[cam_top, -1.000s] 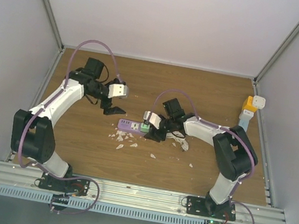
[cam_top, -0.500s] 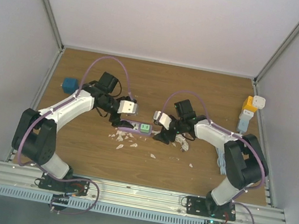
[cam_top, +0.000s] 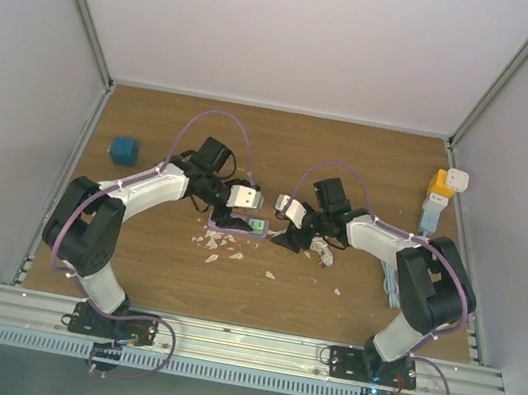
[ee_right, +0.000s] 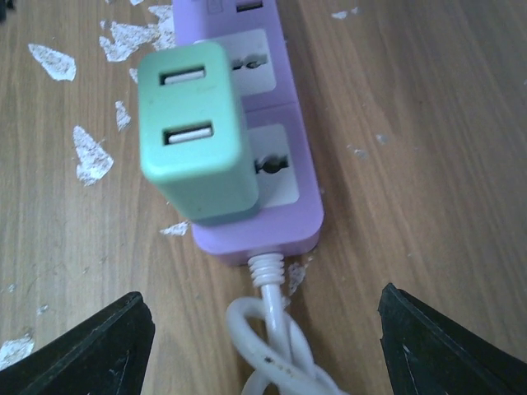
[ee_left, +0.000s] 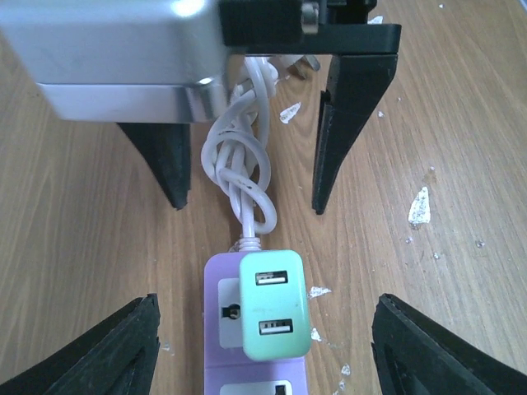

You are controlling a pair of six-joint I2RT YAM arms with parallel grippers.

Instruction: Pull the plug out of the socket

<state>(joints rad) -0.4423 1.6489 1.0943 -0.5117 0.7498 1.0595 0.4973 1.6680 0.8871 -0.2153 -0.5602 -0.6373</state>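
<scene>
Task not done. Green plug (ee_right: pixel 198 140) is fully seated in the purple socket strip (ee_right: pixel 284 193), upright, no gap visible at its base. The strip lies flat near the table (cam_top: pixel 372 155) centre, with the plug at its 3 o'clock end in the top view and the white cable (ee_left: pixel 243 164) leaving that same end in a knotted loop.

Left gripper (cam_top: pixel 233 217) sits over the strip from 9 o'clock of the plug. Its jaws are spread wide, one either side of strip and plug and touching neither. Right gripper (cam_top: pixel 288 236) faces in from 3 o'clock of the plug, also spread; its fingers straddle the cable loop, and contact there is unclear. Nothing is pinched by either.

Judgement: approach is done, grasp is not. Left to do: one gripper pins the strip, the other closes on the plug body and pulls it straight up and out. Which arm takes which role can't be told.

White flecks (cam_top: pixel 221 243) lie at 6 o'clock of the strip.
</scene>
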